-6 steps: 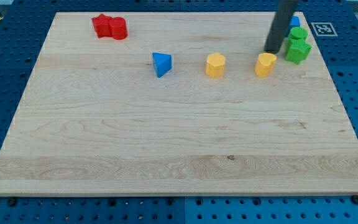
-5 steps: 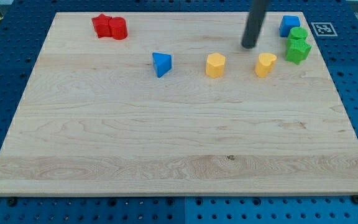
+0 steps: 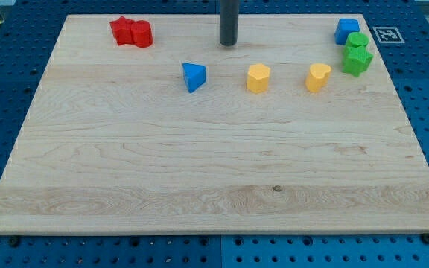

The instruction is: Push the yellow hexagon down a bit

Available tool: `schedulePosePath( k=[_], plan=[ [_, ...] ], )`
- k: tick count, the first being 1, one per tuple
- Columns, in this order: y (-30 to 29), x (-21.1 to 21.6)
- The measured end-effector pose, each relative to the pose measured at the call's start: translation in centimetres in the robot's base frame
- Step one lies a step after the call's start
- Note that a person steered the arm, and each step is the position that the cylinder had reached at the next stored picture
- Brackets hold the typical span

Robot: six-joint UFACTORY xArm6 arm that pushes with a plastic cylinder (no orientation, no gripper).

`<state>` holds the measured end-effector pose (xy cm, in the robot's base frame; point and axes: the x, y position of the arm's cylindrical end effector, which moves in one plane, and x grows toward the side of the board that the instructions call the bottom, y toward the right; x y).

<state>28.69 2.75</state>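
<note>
The yellow hexagon lies in the upper middle of the wooden board. A yellow heart-like block lies to its right, level with it. My tip stands above and to the left of the hexagon, apart from it, touching no block. The dark rod rises out of the view's top.
A blue triangle lies left of the hexagon. Two red blocks touch each other at the top left. A blue block and two green blocks cluster at the top right, near the board's edge.
My tip has moved left along the top of the board, from just above the yellow heart-like block to above and left of the hexagon. No block has moved.
</note>
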Motion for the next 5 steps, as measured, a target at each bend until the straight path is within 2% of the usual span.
schedulePosePath(
  k=[3,5],
  plan=[
    [7.2,7.7],
    [9.3,8.7]
  ],
)
